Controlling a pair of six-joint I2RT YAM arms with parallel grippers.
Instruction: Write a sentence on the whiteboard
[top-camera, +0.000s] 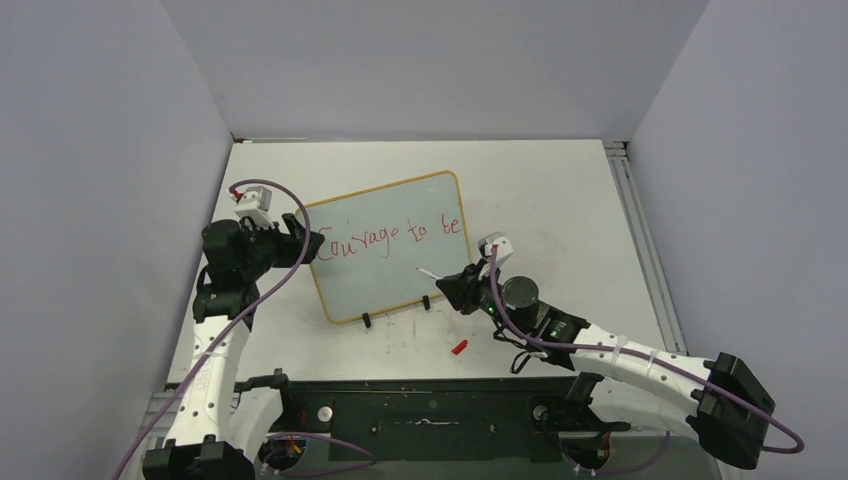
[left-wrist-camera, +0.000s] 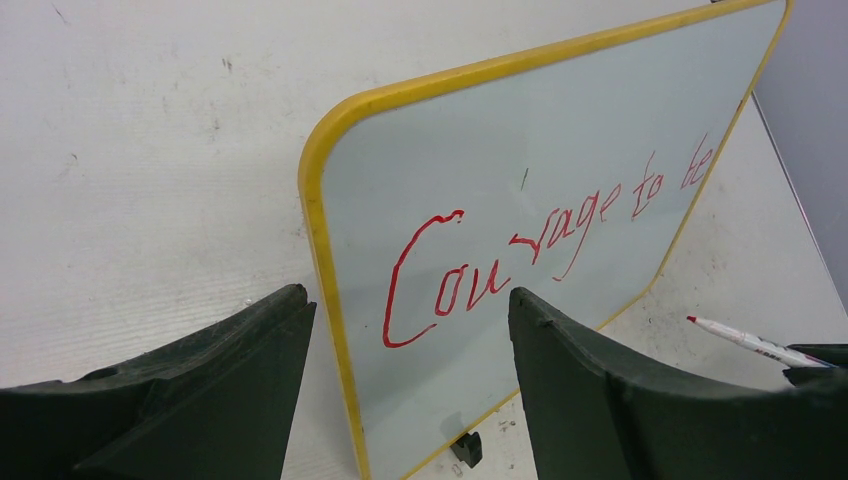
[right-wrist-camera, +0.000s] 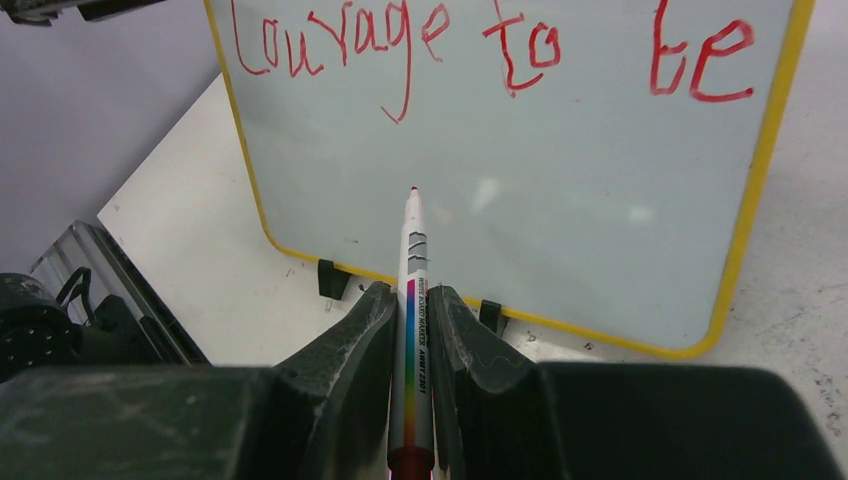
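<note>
The whiteboard stands tilted on the table, and its yellow frame is also in the left wrist view. The sentence on its upper half reads "Courage to be" in red. My left gripper is open astride the board's left edge, one finger behind and one in front, with gaps on both sides. My right gripper is shut on a white marker. The marker's red tip points at the blank face below "to". I cannot tell whether it touches.
A red marker cap lies on the table in front of the board. Two black clip feet hold the board's lower edge. Grey walls close the left, back and right, and a metal rail runs along the right side.
</note>
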